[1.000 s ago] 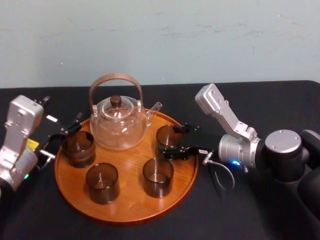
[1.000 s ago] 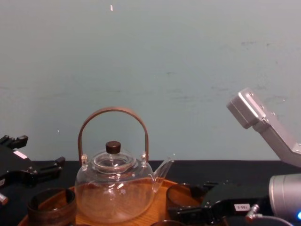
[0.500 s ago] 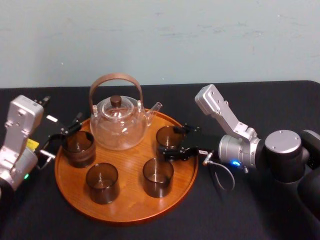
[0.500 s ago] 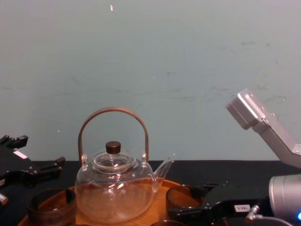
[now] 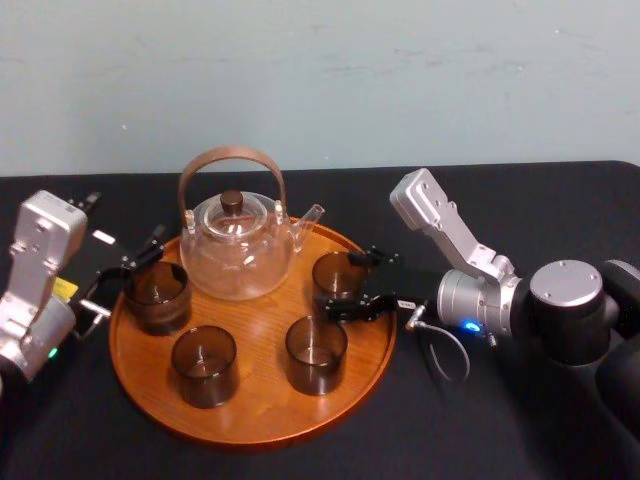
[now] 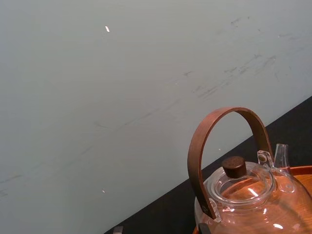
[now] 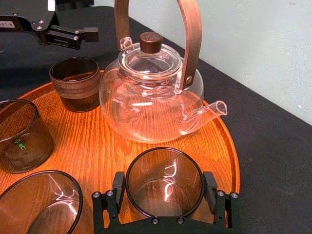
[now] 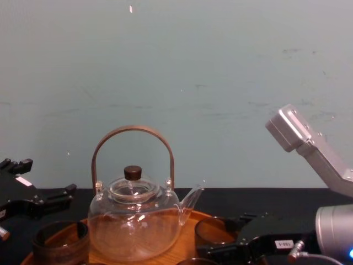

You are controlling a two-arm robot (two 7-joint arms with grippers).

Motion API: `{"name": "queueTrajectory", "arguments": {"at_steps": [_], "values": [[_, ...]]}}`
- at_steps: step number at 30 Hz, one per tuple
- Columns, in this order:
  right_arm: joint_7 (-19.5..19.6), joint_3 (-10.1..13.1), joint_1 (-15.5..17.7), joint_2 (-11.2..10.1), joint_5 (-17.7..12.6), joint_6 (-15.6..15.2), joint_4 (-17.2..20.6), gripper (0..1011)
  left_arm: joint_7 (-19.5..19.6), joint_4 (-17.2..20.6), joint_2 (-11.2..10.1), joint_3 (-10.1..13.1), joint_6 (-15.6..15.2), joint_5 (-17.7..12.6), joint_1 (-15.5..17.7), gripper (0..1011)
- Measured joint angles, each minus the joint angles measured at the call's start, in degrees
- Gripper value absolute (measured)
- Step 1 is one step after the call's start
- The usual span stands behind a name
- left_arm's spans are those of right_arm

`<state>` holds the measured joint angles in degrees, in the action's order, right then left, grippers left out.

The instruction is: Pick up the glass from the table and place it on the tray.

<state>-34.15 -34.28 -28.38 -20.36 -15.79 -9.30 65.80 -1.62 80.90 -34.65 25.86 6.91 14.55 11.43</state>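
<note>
Tray (image 8: 188,228) largely below chest view's edge

Tray (image 5: 250,415): one, round, wooden.
Teapot (image 5: 236,252): one, clear glass, far side of tray.
Dark glasses: four, all on tray. Far-left glass (image 5: 157,296), near-left glass (image 5: 204,365), near-right glass (image 5: 316,353), far-right glass (image 5: 338,274).
Grippers: two. Left gripper (image 5: 125,275) by far-left glass, right gripper (image 5: 353,284) at far-right glass.
Table (image 5: 500,200): one, black.

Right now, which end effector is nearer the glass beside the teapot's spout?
Right. The right end effector sits open around that glass; the left end effector is across the tray, at another glass.
</note>
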Motion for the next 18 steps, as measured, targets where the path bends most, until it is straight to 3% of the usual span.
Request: {"name": "queueTrajectory", "arguments": {"at_steps": [18], "values": [[-0.36,0.08,0.07,-0.18,-0.32,0.1,0.27,1002,0.0,0.0,0.0,0.0,0.0,0.0,0.0,1001]]}}
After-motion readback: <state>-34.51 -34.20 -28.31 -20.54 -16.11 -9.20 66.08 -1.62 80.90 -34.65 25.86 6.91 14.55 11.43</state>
